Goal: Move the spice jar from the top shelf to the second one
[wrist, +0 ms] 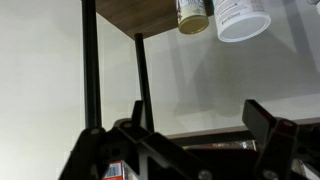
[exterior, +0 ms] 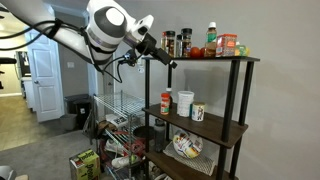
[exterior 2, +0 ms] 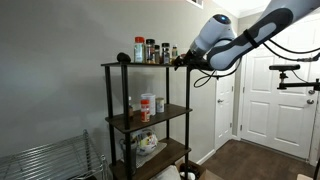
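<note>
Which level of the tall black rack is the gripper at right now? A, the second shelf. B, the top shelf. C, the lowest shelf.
B: in both exterior views the gripper hovers at the edge of the top shelf, beside the spice jars.

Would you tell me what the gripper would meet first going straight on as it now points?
Probably the nearest spice jar on the top shelf, or that shelf's edge, since the gripper sits near board level.
</note>
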`<state>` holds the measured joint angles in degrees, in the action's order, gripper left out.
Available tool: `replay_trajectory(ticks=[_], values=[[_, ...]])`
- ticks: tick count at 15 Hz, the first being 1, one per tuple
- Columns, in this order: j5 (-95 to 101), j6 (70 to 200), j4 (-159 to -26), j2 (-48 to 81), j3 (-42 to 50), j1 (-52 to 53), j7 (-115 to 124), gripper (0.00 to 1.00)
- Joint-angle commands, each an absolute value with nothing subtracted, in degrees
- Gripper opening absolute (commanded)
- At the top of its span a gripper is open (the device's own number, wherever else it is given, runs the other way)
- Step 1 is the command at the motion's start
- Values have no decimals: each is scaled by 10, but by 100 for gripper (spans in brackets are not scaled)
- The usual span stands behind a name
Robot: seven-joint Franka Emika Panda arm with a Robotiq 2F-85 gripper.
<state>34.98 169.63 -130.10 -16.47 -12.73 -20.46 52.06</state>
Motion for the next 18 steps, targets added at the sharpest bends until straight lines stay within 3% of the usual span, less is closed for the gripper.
replay_trajectory(ticks=[1,18], values=[[350,1696,-1301,-165,-127,-205,521,100],[356,1761,-1265,-156,-135,-220,558,100]])
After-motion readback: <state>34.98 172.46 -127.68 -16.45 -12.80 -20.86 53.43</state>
